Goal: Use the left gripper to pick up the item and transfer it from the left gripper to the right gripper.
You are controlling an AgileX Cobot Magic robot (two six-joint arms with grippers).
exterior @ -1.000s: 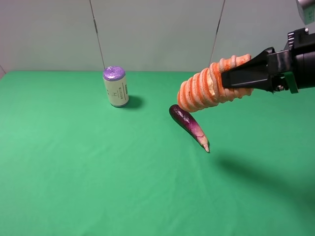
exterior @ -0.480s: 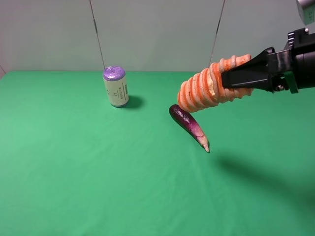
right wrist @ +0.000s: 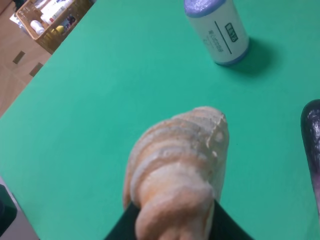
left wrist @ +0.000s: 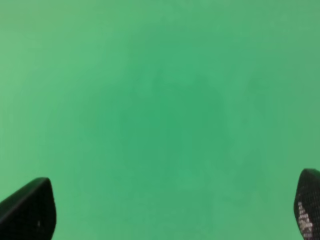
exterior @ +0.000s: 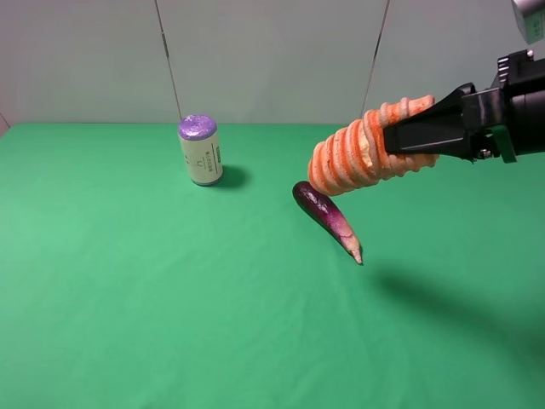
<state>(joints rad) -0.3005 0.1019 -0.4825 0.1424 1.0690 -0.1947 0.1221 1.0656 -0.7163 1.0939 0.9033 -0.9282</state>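
Observation:
The item (exterior: 353, 158), an orange spiral-ribbed loaf, hangs in the air at the right, above the far end of the eggplant. My right gripper (exterior: 410, 136) is shut on its right end, with black fingers on either side. The right wrist view shows the item (right wrist: 180, 165) close up, sticking out from between the fingers over the green cloth. My left gripper (left wrist: 175, 212) shows only in the left wrist view. Its two fingertips (left wrist: 30, 212) stand wide apart over bare green cloth, with nothing between them. It is out of the exterior high view.
A dark purple eggplant (exterior: 325, 213) lies on the green table under the item; it also shows in the right wrist view (right wrist: 312, 135). A purple-topped pale can (exterior: 200, 151) stands at the back left. A basket of clutter (right wrist: 50, 22) sits off the table.

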